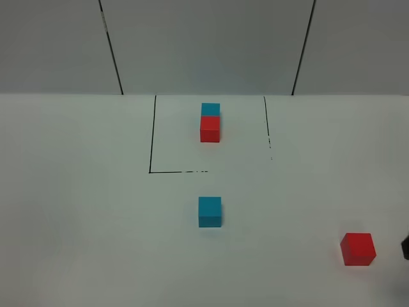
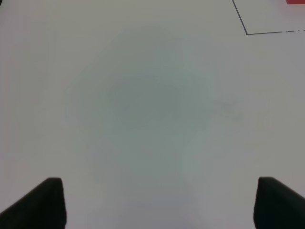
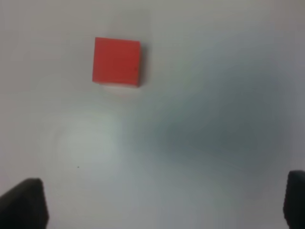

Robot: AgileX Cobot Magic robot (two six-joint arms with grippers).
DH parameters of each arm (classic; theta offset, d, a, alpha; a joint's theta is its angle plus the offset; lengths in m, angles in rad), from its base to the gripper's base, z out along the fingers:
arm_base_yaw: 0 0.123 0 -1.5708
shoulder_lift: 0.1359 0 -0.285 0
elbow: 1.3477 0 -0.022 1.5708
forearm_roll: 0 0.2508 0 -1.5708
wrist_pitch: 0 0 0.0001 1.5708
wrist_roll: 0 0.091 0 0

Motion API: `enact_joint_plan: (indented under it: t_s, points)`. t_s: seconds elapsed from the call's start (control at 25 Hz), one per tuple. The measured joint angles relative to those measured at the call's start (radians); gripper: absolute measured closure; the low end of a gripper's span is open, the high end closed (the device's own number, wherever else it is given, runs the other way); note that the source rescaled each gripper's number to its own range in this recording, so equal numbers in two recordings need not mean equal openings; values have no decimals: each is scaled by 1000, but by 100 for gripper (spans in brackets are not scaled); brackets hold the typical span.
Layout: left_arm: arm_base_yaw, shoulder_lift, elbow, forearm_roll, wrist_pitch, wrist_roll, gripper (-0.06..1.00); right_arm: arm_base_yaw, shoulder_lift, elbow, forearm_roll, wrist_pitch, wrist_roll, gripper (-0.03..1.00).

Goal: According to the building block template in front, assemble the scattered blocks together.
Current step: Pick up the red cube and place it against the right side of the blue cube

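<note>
The template is a thin black outline [image 1: 151, 137] holding a cyan-blue cube [image 1: 210, 109] that touches a red cube [image 1: 210, 128] on its near side. The scattered cyan-blue cube [image 1: 209, 212] sits alone just in front of the outline. The scattered red cube [image 1: 358, 249] sits at the front right and also shows in the right wrist view [image 3: 116, 62]. My right gripper [image 3: 162, 205] is open and empty, apart from that red cube; only a dark tip of it [image 1: 405, 247] shows at the exterior view's right edge. My left gripper [image 2: 157, 205] is open and empty over bare table.
The white table [image 1: 77, 211] ends at a grey panelled wall [image 1: 204, 45] at the back. The left wrist view shows a corner of the black outline [image 2: 247, 33] and a sliver of the template's red cube [image 2: 295, 2].
</note>
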Motion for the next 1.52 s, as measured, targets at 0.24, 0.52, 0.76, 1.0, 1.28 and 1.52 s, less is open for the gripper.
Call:
enact_joint_plan:
  t_s: [0.24,0.52,0.76,1.0,1.28,1.52]
  points:
    - [0,0,0,0,0,0,6,13,340,-64,97,-111,-12,-3]
    - [0,0,0,0,0,1,6,69,530,-64,131,-263,-9,-3]
    - [0,0,0,0,0,1,6,69,628,-66,122,-335,-7,-3]
    - [0,0,0,0,0,2,6,69,711,-66,134,-400,-4,-3]
    - [0,0,0,0,0,2,6,69,757,-68,155,-412,-7,-3]
    - [0,0,0,0,0,2,6,69,758,-69,168,-408,-8,28]
